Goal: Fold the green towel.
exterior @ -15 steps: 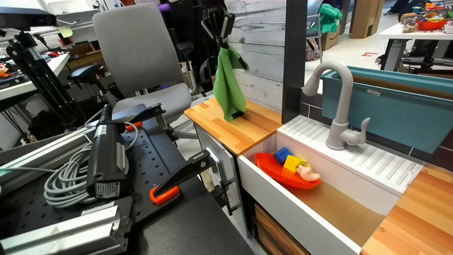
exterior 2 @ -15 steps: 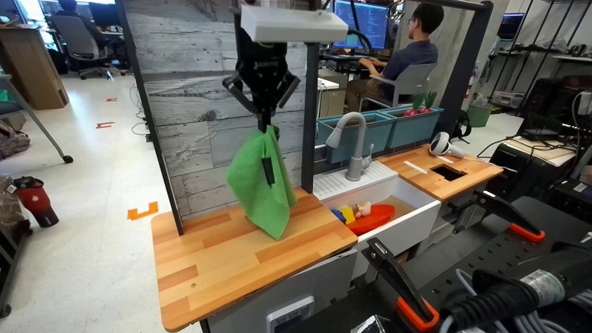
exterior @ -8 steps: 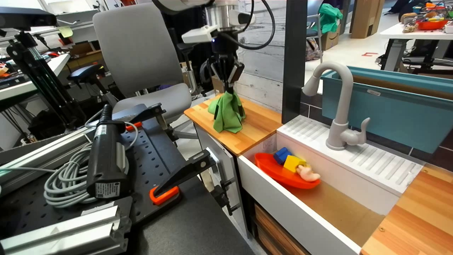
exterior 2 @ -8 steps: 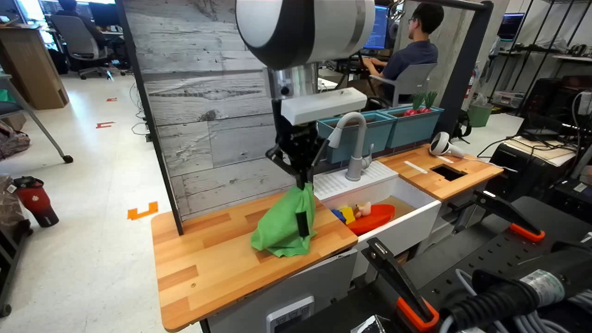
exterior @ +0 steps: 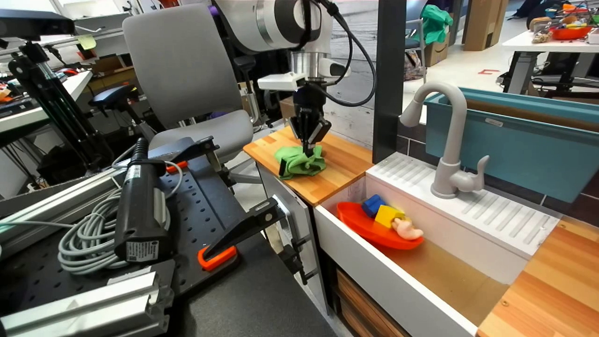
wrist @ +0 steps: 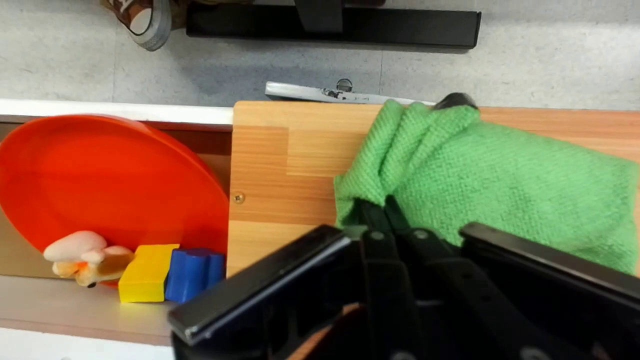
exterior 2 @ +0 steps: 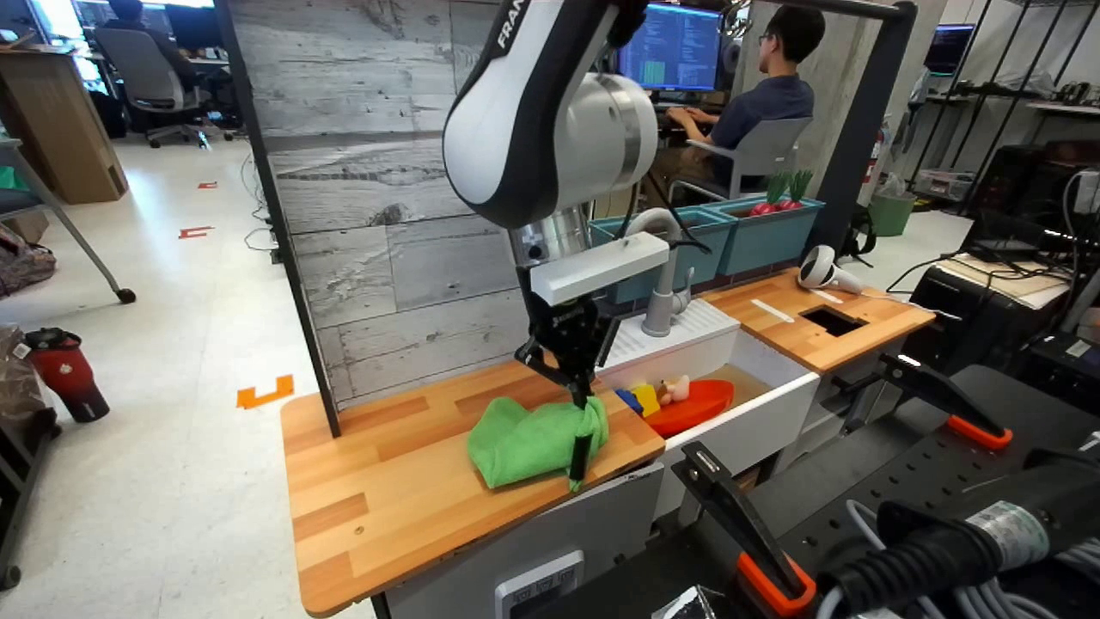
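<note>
Gripper point(exterior 2: 582, 398) clamped together on green towel point(exterior 2: 516, 443); hung earlier — now slumped, bunched on wooden table point(exterior 2: 404, 507) near edge by sink point(exterior 2: 748, 438); spreading probably needed before neat fold.

Plank wall point(exterior 2: 369, 189), pale floor point(exterior 2: 172, 301), grey chair point(exterior: 178, 61)

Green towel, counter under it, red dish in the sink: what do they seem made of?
Green towel: soft cloth, possibly microfiber or terry; matte, nubby weave in the wrist view. Counter: wood or wood-look laminate, seemingly satin; blocks of differing tone. Red dish: probably plastic; smooth, evenly colored, thin rim.
</note>
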Action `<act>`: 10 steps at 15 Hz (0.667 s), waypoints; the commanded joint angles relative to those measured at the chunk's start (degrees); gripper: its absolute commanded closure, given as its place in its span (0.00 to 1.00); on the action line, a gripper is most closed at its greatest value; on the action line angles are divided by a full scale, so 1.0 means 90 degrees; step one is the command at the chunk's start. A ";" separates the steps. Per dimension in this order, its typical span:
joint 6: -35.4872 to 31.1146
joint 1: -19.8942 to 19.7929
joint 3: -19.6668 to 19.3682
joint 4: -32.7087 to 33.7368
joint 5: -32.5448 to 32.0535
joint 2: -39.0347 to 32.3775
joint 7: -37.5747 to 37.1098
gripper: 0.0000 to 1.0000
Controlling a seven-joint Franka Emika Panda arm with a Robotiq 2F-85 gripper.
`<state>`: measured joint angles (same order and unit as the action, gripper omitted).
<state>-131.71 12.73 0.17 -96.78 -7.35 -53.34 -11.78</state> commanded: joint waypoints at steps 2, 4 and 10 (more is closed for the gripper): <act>0.0613 0.0050 -0.0026 0.1327 0.0022 -0.0877 0.0073 1.00; 0.0649 0.0102 -0.0055 0.1568 -0.0024 -0.1055 0.0053 0.71; 0.0480 0.0197 -0.0006 0.1315 -0.0034 -0.0885 0.0057 0.30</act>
<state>-128.55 13.76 0.16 -84.27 -7.50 -62.56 -11.78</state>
